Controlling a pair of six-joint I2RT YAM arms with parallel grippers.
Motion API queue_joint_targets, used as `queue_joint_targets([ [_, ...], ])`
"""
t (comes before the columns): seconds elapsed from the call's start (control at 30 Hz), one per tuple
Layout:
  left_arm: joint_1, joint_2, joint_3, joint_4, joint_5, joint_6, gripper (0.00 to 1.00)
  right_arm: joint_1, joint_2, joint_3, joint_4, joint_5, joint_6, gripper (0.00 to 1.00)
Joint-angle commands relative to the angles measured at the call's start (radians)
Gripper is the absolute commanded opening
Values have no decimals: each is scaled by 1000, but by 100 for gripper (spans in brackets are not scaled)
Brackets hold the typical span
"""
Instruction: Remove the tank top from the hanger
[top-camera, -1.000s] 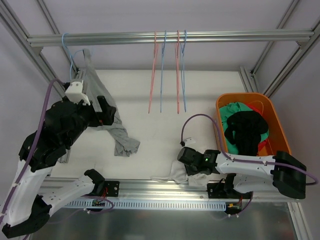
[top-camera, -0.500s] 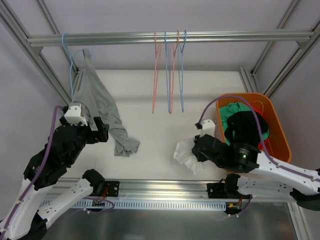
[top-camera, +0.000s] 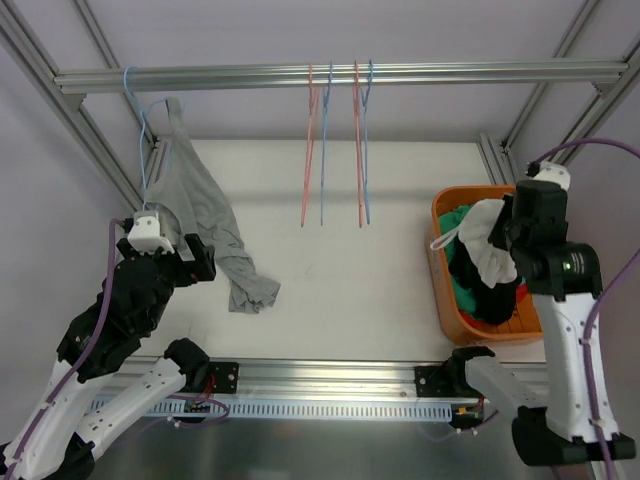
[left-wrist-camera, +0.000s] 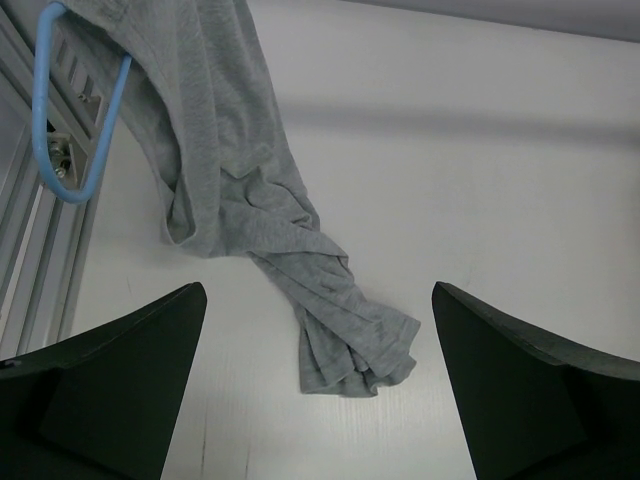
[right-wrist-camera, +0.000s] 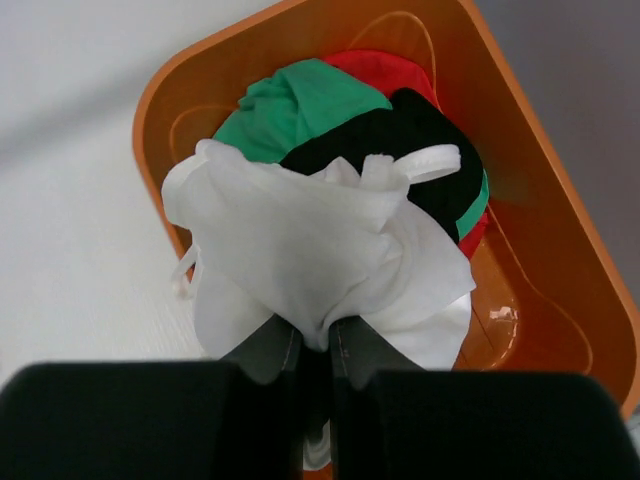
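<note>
My right gripper (right-wrist-camera: 315, 348) is clenched on a bunched white top (right-wrist-camera: 320, 240). I hold it in the air over the orange basket (right-wrist-camera: 545, 230), which sits at the right edge of the bench (top-camera: 330, 290). Green, black and red clothes lie in the basket beneath the white bundle.

My left gripper (left-wrist-camera: 318, 300) is released, with its jaws spread wide and nothing between them. It hovers near the left edge of the bench, looking down on the grey tank top (left-wrist-camera: 215, 150). That top hangs from a light blue hanger (left-wrist-camera: 40, 110) at the far left corner. The hanger is hooked on the overhead rail (top-camera: 250, 76). The top's lower end trails down onto the bench in a crumpled heap. Bare pink and blue hangers (top-camera: 356, 150) hang mid-rail, well apart from both tops.
</note>
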Motion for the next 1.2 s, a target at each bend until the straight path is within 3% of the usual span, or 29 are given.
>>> queue_joint_targets([
  [0.0, 9, 3, -22, 43, -29, 8, 99, -228, 153, 61, 114, -269, -67, 0],
  [0.17, 7, -2, -27, 54, -6, 3, 99, -317, 327, 15, 204, -244, 12, 0],
  [0.33, 9, -20, 60, 49, -15, 12, 99, -368, 494, -222, 410, -296, 95, 0],
  [0.4, 9, -32, 94, 39, -10, 19, 99, -368, 553, -258, 439, -285, 97, 4],
  [0.43, 7, -28, 137, 28, -13, 15, 99, -368, 550, -279, 453, -277, 101, 11],
  [0.53, 9, 56, 259, -35, -47, 15, 99, -368, 479, -315, 473, -242, 97, 17],
  [0.6, 9, 171, 335, -84, -85, 17, 99, -379, 422, -264, 427, -245, 89, 32],
  [0.63, 9, 213, 405, -90, -87, 20, 99, -380, 406, -235, 401, -239, 86, 59],
  [0.7, 9, 308, 482, -96, -86, 29, 99, -380, 357, -145, 330, -220, 66, 83],
  [0.73, 9, 339, 570, -103, -83, 44, 99, -380, 343, -115, 307, -217, 56, 99],
  [0.87, 10, 483, 772, -124, -170, 112, 99, -380, 240, -14, 197, -176, 2, 100],
  [1.03, 65, 636, 965, -124, -198, 261, 99, -380, -22, -103, 192, -323, 11, 99],
  [1.17, 320, 741, 1054, -162, 32, 252, 99, -380, -185, -235, 340, -780, 46, 99],
])
